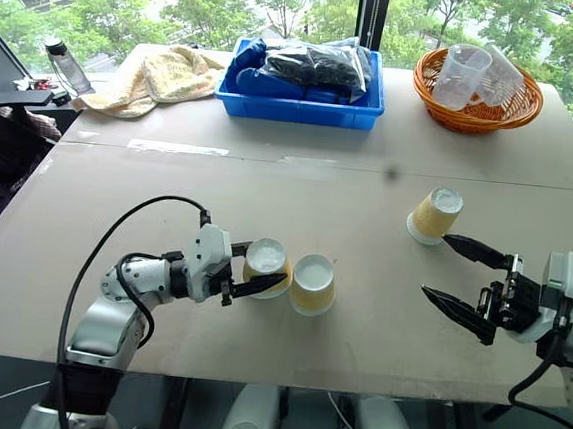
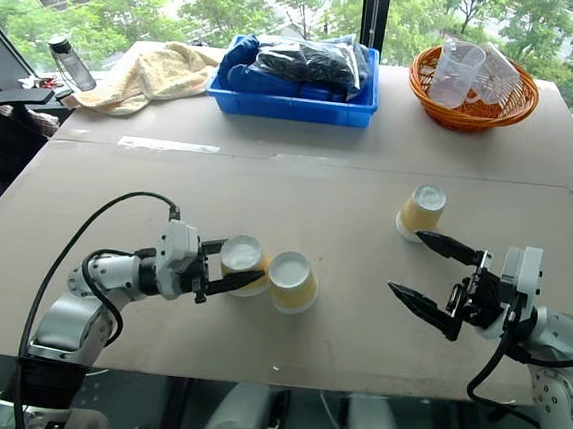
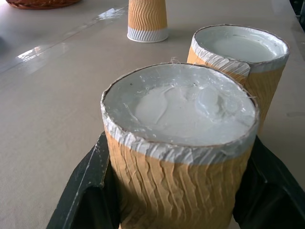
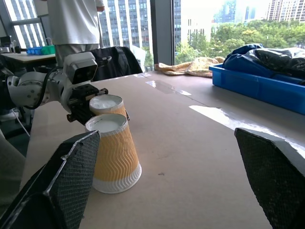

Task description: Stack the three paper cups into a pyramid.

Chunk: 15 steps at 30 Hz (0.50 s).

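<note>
A tan ribbed paper cup [image 1: 265, 266] stood upside down on the flat grey table [image 1: 299, 191], between the fingers of the left gripper [image 1: 258, 268], with a second tan ribbed paper cup [image 1: 313, 283] inverted just beside it on its right. A third tan ribbed paper cup [image 1: 434, 215] stood well apart to the right and farther back, just beyond the right gripper [image 1: 456, 273]. Along the far edge lay a crumpled yellow towel [image 1: 158, 76] at left, a blue plastic bin [image 1: 301, 102] in the middle and an orange woven basket [image 1: 474, 108] at right.

Paper cups [image 1: 312, 285] ribbed, matt (bases crinkled); table [image 1: 269, 188] smooth, slightly glossy.
</note>
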Motion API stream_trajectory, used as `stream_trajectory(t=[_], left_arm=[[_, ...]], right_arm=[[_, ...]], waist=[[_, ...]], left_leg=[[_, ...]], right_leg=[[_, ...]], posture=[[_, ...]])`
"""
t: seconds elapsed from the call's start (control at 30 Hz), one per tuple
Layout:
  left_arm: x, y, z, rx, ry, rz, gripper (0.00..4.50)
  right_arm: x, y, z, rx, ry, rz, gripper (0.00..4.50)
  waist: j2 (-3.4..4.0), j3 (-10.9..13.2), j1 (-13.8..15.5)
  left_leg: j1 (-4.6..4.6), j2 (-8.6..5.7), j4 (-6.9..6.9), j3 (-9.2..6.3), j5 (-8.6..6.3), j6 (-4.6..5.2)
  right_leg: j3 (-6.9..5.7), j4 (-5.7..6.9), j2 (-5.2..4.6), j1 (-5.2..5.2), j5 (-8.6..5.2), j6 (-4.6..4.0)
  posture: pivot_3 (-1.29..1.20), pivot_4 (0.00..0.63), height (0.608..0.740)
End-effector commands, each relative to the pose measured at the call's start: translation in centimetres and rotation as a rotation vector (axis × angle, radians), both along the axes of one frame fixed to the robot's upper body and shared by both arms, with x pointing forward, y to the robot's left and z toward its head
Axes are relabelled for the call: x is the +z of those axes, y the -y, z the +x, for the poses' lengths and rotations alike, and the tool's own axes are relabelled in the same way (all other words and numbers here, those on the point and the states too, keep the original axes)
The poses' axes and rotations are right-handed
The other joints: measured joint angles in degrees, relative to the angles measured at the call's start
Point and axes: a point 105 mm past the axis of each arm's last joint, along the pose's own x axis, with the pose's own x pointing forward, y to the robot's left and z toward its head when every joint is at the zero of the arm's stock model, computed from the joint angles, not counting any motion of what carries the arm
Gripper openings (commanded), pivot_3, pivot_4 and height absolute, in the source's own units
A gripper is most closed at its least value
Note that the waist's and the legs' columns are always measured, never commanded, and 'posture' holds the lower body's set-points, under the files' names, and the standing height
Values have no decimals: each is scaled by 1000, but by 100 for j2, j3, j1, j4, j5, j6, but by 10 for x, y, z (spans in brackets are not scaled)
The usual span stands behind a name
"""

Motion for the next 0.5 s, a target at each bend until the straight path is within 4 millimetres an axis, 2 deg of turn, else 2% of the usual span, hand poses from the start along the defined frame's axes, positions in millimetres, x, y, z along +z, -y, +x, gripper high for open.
stream_trajectory(t=[0.03,0.2,0.23,0.27,0.33,0.5], left_arm=[[3,11,-2,-40,17,-14,2156],[3,8,-3,-38,-3,-11,2156],[2,6,-4,-38,-7,-4,3136],[1,5,-4,-36,-7,5,3471],[0,2,-5,-34,-14,8,4458],[-1,0,-8,-33,-17,8,4458]], right_arm=[[10,-4,-3,10,38,-3,4500],[11,-3,-4,5,35,-6,4500],[11,-3,-5,5,34,-6,4500],[11,-3,-5,6,33,-6,4500],[11,-3,-6,8,31,-5,4500],[10,-4,-8,17,24,-6,4500]], waist=[[0,0,6],[0,0,-3],[0,0,-4],[0,0,-5],[0,0,-6],[1,0,-6]], left_leg=[[0,0,0,0,0,0],[2,0,0,0,0,0],[2,0,0,0,0,0],[2,0,0,0,0,0],[1,0,0,0,0,0],[1,0,0,0,0,1]], right_leg=[[0,0,-1,1,0,0],[0,1,0,1,0,0],[0,1,1,1,0,0],[1,1,0,1,0,0],[1,0,0,0,0,0],[1,0,0,0,0,0]], posture=[[0,150,740],[0,150,740],[0,150,740],[0,150,740],[0,150,740],[0,150,740]])
